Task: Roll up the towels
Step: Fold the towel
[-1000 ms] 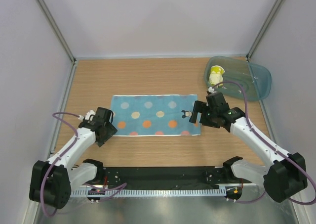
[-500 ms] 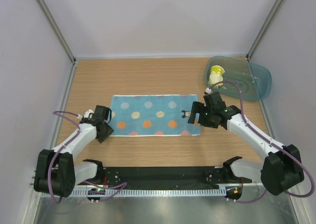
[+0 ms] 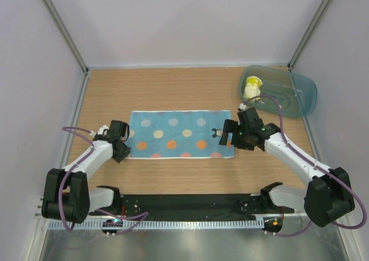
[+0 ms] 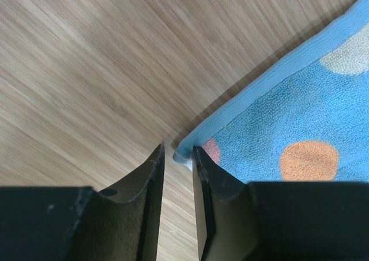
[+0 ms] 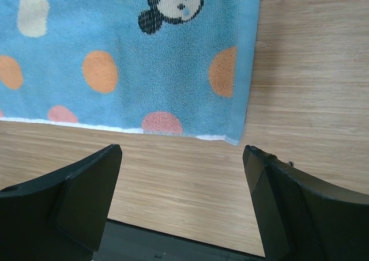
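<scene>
A light blue towel with orange and white dots lies flat in the middle of the table. My left gripper is low at its near left corner. In the left wrist view the jaws stand a narrow gap apart, and the corner of the blue towel sits at their tips against the right finger. My right gripper hangs wide open over the near right corner. In the right wrist view the blue towel ends just beyond the open gripper. A yellow towel lies bundled in the tray.
A translucent teal tray stands at the back right, close behind my right arm. Bare wooden table lies beyond the towel. White walls close off the left, back and right, and a black rail runs along the near edge.
My left gripper has slid forward to the towel's near left corner and its jaws have narrowed a lot. My right gripper has shifted slightly left over the near right corner and stays wide open.
</scene>
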Controlling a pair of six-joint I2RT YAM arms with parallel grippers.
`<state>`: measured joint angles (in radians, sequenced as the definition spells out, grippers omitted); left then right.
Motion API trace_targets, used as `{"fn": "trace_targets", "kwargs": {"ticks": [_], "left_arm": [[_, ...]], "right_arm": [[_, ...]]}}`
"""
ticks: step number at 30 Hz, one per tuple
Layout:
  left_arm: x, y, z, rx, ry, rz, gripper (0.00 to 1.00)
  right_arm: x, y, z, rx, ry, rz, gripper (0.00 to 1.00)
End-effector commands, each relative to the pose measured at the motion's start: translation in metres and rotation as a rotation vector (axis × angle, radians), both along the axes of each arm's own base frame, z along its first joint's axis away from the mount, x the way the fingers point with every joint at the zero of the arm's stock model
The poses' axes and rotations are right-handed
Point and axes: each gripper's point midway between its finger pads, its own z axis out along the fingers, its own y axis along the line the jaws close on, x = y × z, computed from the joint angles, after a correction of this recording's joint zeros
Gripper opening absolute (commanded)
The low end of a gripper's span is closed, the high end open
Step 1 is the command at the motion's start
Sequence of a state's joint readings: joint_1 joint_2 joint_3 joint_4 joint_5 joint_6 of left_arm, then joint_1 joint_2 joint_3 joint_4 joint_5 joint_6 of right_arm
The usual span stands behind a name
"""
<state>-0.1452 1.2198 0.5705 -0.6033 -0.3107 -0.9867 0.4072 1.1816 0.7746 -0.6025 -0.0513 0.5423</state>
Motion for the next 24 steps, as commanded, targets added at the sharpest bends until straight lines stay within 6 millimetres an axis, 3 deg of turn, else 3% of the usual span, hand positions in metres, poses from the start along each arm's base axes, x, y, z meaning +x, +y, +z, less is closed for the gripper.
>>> {"fn": "trace_targets", "kwargs": {"ticks": [1, 5, 8, 13, 21, 24], "left_arm": [[0.01, 0.0, 0.0, -0.007, -0.028, 0.004, 0.26], [0.013, -0.002, 0.001, -0.013, -0.037, -0.007, 0.17], [0.015, -0.003, 0.002, -0.021, -0.038, -0.013, 0.01], [0.015, -0.004, 0.007, -0.02, -0.048, -0.025, 0.0], [0.01, -0.002, 0.005, -0.014, -0.032, -0.034, 0.0], [0.011, -0.003, 0.006, -0.016, -0.037, -0.036, 0.0]], "right_arm": [[-0.002, 0.002, -0.002, 0.022, 0.0, 0.001, 0.93], [-0.008, 0.003, -0.012, 0.034, 0.028, -0.008, 0.94], [-0.011, 0.002, -0.023, 0.028, 0.056, -0.022, 0.94], [-0.018, 0.0, -0.048, 0.003, 0.148, -0.045, 0.87], [-0.023, -0.006, -0.064, -0.032, 0.195, -0.082, 0.64], [-0.02, -0.007, -0.065, -0.039, 0.193, -0.096, 0.62]]}}
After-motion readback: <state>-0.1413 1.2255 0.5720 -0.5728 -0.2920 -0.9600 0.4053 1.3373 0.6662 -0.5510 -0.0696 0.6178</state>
